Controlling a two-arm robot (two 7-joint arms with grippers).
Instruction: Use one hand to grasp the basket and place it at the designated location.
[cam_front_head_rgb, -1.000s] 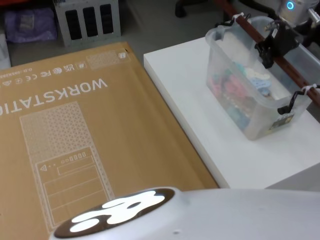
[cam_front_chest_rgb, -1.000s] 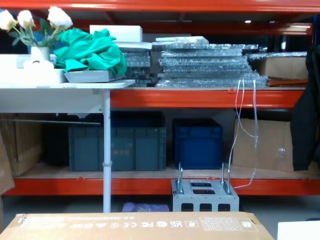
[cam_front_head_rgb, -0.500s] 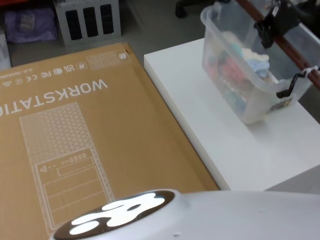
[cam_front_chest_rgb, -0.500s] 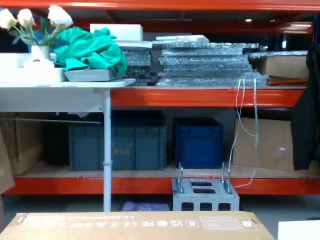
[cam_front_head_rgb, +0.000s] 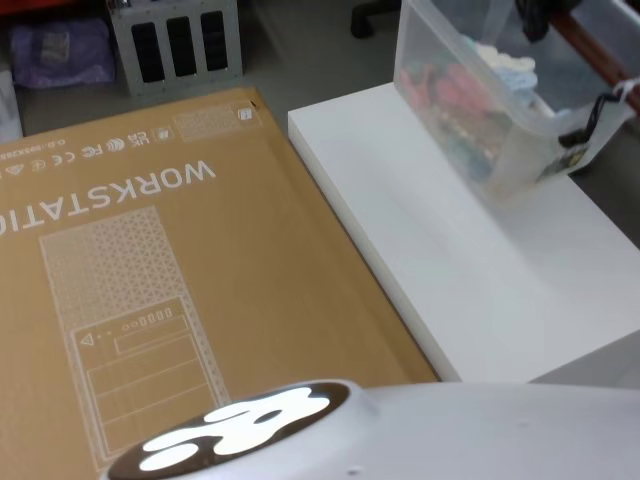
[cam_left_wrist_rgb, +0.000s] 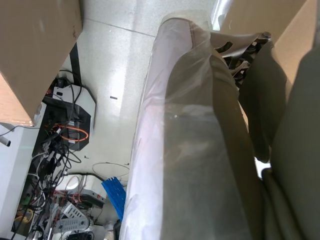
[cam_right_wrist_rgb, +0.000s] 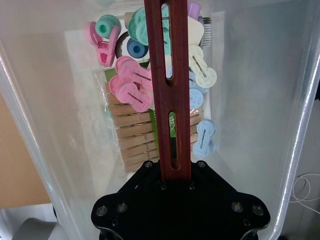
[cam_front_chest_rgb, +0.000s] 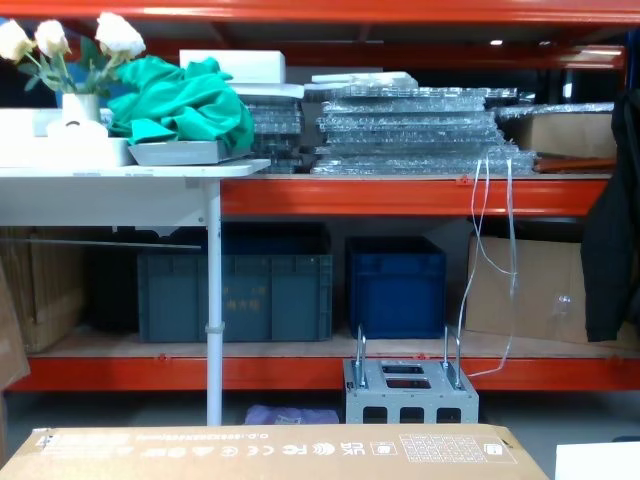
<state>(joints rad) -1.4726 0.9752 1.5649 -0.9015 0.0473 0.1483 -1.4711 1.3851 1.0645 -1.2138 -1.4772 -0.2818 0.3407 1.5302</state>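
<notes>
Head view: we see the basket (cam_front_head_rgb: 470, 110) at the far right end of the white table (cam_front_head_rgb: 480, 290). It is tilted, and its far end runs past the top of the picture. We cannot tell whether its base touches the table top.
Grip: in the right wrist view the right gripper (cam_right_wrist_rgb: 175, 170) sits above the basket's open top. Its jaws are closed on the reddish-brown slotted bar (cam_right_wrist_rgb: 170, 90), which runs straight into the black gripper body.
Handle: the bar lies lengthwise over the middle of the basket, well above its floor.
Contents: the head view gives us only a blur of colours through the translucent wall. The right wrist view sorts them into pink, green and blue plastic pegs (cam_right_wrist_rgb: 127, 82) and a pack of wooden pegs (cam_right_wrist_rgb: 132, 137) on the basket floor.
Ties: the head view adds a white tie (cam_front_head_rgb: 627, 88) and a black tie (cam_front_head_rgb: 592, 118) at the basket's near end, past the table's right edge.
Cardboard box (cam_front_head_rgb: 150, 260): it lies flat just left of the table and is printed WORKSTATION.
Chest view: we get the room beyond the table, with orange-beamed shelving (cam_front_chest_rgb: 400, 195), blue crates (cam_front_chest_rgb: 395, 285) and a grey metal unit (cam_front_chest_rgb: 410, 390) on the floor.
Left wrist view: we see a pale sheathed column (cam_left_wrist_rgb: 190, 150) over grey floor with tangled cables (cam_left_wrist_rgb: 60, 145).
</notes>
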